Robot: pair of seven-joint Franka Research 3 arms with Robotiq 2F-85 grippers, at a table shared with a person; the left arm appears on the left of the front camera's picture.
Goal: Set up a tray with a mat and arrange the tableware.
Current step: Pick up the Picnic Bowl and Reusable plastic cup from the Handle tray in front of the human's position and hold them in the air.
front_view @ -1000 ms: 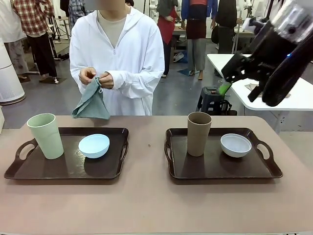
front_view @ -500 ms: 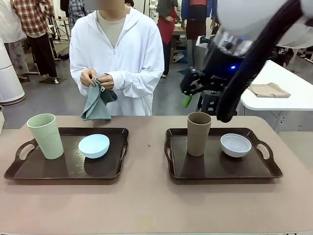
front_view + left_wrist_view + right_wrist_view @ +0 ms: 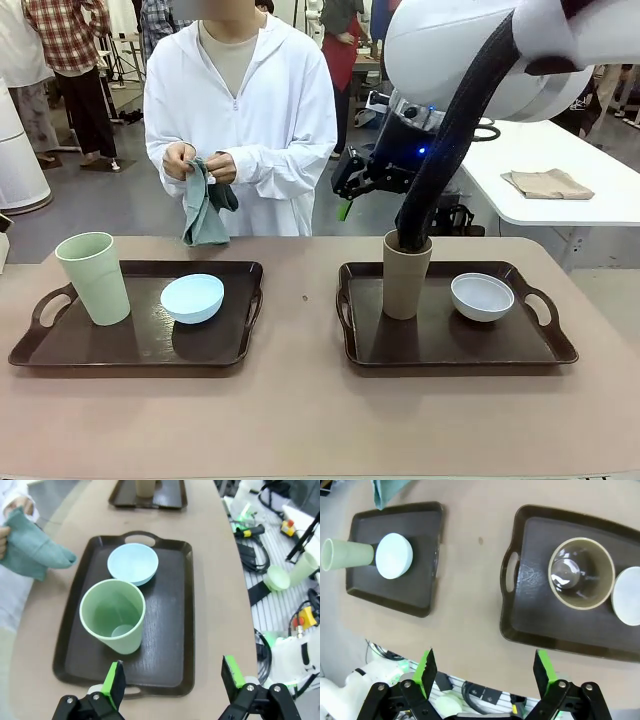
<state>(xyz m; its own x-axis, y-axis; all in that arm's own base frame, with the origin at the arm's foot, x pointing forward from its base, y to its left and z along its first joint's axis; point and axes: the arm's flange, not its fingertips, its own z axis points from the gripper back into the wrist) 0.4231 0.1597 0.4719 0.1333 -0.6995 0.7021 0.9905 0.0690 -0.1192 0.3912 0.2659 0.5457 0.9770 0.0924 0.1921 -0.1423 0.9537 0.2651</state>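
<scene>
Two dark trays are laid side by side on the worktop (image 3: pixel 300 420), apart from each other. On the left tray (image 3: pixel 140 350) the pale green cup (image 3: pixel 93 277) is stood upright near the left handle, and the light blue bowl (image 3: pixel 192 297) is set just beside it, toward the middle of the worktop. On the right tray (image 3: pixel 440 345) the brown cup (image 3: pixel 406 280) is stood upright, with the whitish bowl (image 3: pixel 482 296) placed near it on the right-handle side. A teal cloth (image 3: pixel 205 215), possibly the mat, is held hanging in the person's hands (image 3: pixel 180 157) at the far side. The left gripper (image 3: pixel 172 674) is held spread wide and empty beyond the cup end of the left tray. The right gripper (image 3: pixel 484 666) is likewise spread wide, with nothing gripped, raised well above the worktop.
</scene>
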